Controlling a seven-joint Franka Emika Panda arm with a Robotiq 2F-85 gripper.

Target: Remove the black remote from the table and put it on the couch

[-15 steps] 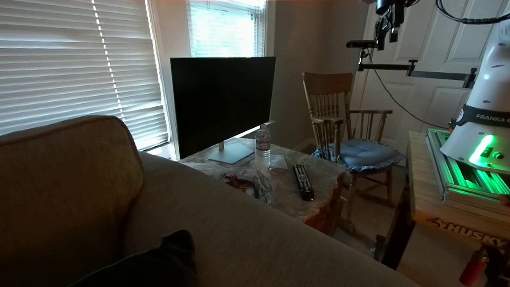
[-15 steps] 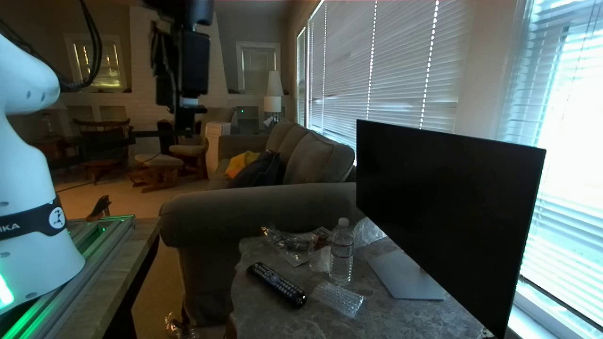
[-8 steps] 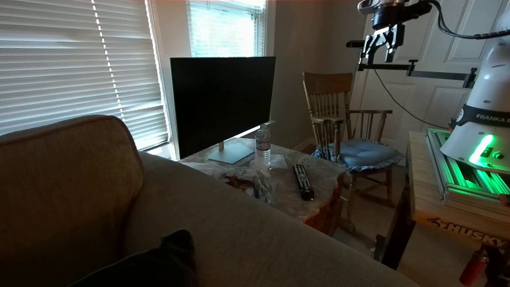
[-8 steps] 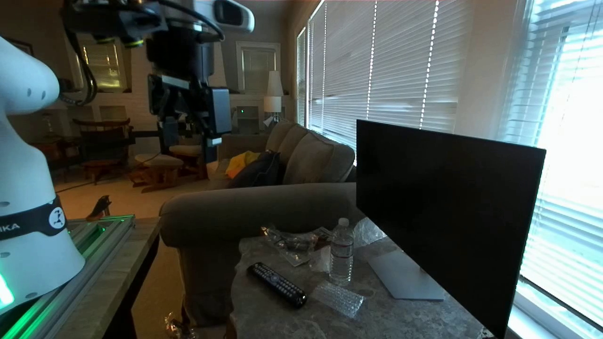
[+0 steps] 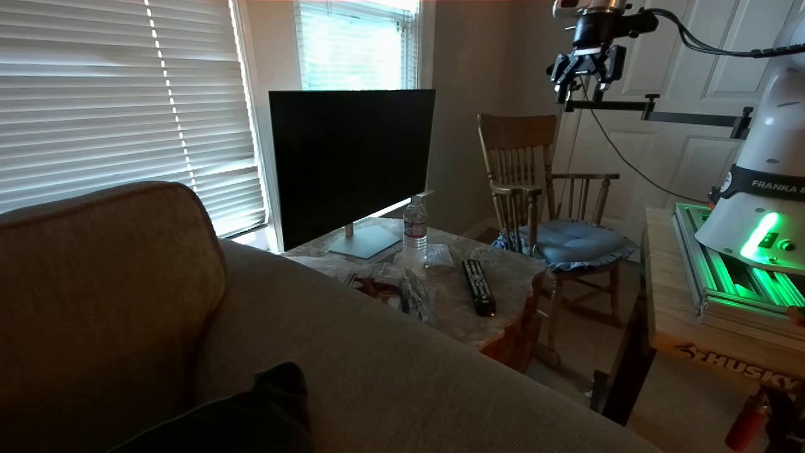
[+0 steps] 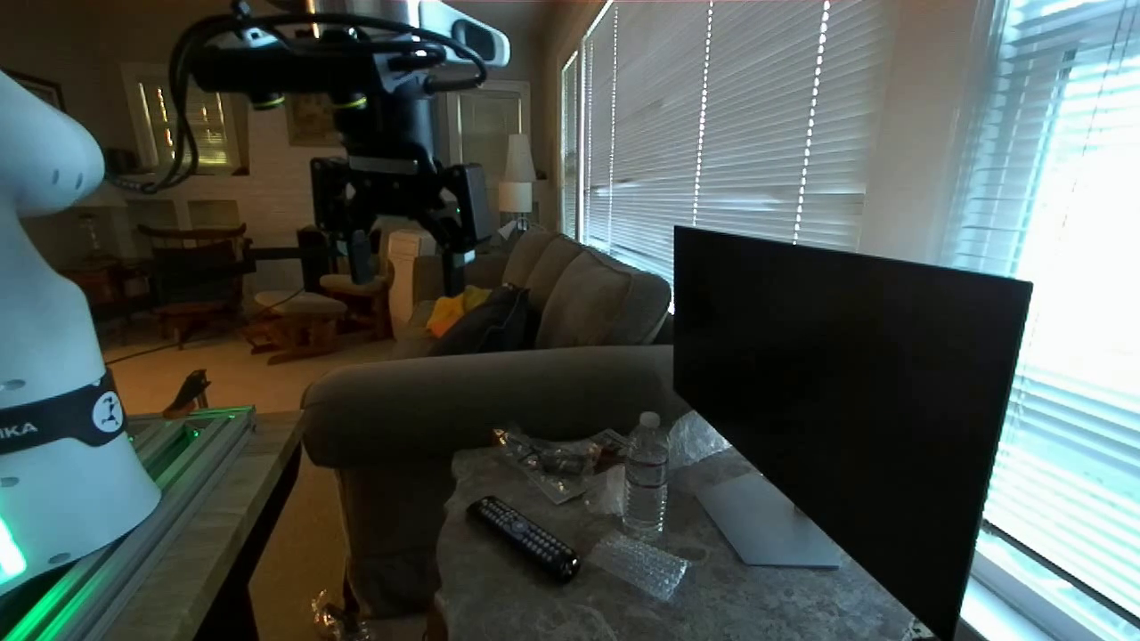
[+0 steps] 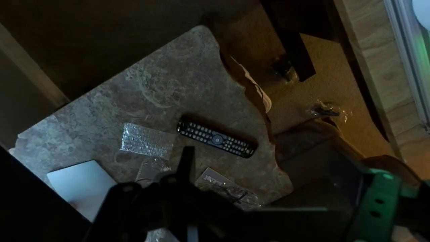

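With the claw [image 6: 408, 283] spread, I observe the slim, pale-buttoned black remote [image 7: 216, 138], long axis running upper left to lower right in the wrist view.

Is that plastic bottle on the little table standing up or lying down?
Upright: in both exterior views the bottle stands vertically, its cap at the top.

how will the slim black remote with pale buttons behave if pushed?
The black remote is probably stiff: one straight body. Its shiny end suggests slipperiness. Lying flat on the mottled grey table, it would likely slide, not roll.
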